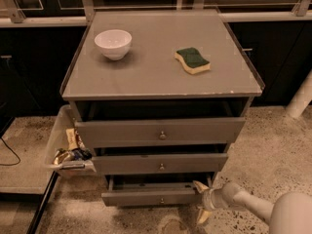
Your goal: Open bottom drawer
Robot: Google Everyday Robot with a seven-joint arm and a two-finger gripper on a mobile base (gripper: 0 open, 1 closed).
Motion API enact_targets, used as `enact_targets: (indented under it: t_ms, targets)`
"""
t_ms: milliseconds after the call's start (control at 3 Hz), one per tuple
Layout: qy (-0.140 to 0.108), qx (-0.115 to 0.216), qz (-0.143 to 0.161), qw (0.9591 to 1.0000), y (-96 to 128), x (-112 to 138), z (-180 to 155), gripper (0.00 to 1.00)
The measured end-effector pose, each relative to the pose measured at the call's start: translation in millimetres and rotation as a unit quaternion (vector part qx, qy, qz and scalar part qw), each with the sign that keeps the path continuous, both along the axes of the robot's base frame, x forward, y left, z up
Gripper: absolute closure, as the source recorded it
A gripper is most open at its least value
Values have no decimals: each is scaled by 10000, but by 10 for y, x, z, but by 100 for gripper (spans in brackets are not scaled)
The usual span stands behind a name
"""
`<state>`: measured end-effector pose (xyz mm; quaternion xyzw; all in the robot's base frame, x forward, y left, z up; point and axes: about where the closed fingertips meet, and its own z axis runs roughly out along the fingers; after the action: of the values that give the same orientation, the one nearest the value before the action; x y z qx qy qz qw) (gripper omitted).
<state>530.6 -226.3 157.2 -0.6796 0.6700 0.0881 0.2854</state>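
Note:
The bottom drawer (146,198) is the lowest, slimmest grey front of the cabinet, with a small round knob (161,200). It stands pulled out a little, with a dark gap showing above its front panel. My gripper (201,201) is at the right end of this drawer front, reaching in from the lower right on a white arm (253,206). Its yellowish fingers are spread, one above the panel's right corner (199,185) and one below it (203,217). It is well to the right of the knob.
The middle drawer (161,163) and top drawer (161,132) also stand slightly out. A white bowl (113,43) and a green-yellow sponge (192,60) lie on the cabinet top. A bin of snack packets (68,150) stands at the cabinet's left. A white post (300,99) stands at the right.

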Motion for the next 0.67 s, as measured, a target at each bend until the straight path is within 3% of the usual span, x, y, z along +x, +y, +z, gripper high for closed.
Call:
enact_targets:
  t_ms: [667]
  targets:
    - [65,-20,-6,10000,2,21,-147,0]
